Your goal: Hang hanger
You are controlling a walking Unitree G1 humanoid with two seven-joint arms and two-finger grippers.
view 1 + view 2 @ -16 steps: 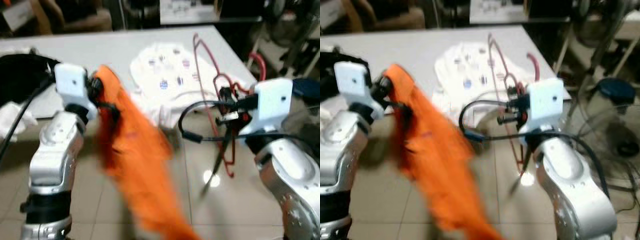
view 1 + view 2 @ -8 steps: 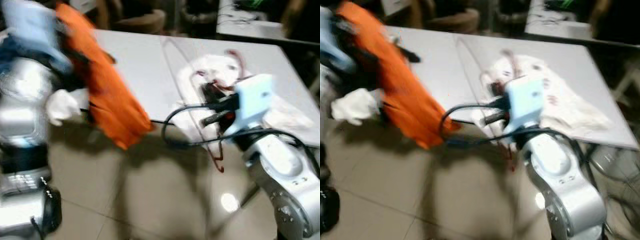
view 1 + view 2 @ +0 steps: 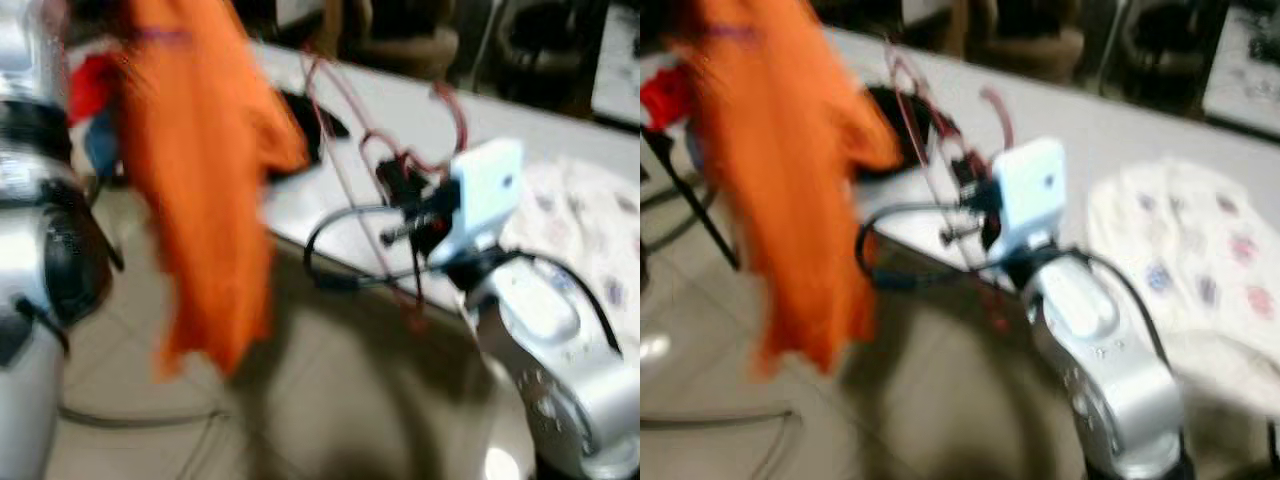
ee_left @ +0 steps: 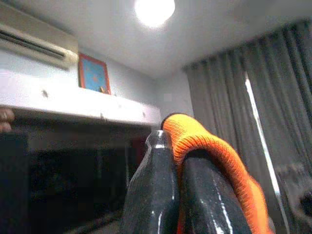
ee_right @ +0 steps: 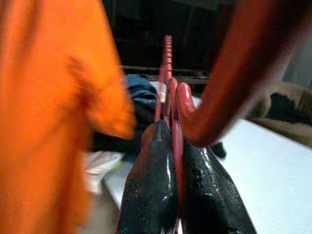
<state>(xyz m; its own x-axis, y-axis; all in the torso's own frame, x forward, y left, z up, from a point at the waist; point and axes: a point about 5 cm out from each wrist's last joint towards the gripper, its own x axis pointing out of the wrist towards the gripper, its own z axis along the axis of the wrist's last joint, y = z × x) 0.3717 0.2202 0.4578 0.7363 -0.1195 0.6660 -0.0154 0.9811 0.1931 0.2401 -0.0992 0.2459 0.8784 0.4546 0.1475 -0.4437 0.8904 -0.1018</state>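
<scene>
A large orange garment hangs in the air on my left, its lower end over the tiled floor. My left gripper is shut on a fold of that orange cloth, held high. A thin red wire hanger is pinched at its neck by my right gripper, which is shut on it. In the eye views that gripper is out over the near edge of the white table, with the hanger's frame slanting up and down past it, just right of the garment.
A white printed garment lies on the table to the right. Dark clothes lie on the table behind the hanger. A black stand leg and a cable are on the floor at left. The eye views are blurred.
The camera has swung left, so the white garment now lies to the right. The orange garment hangs higher than before. The right gripper still holds the hanger.
</scene>
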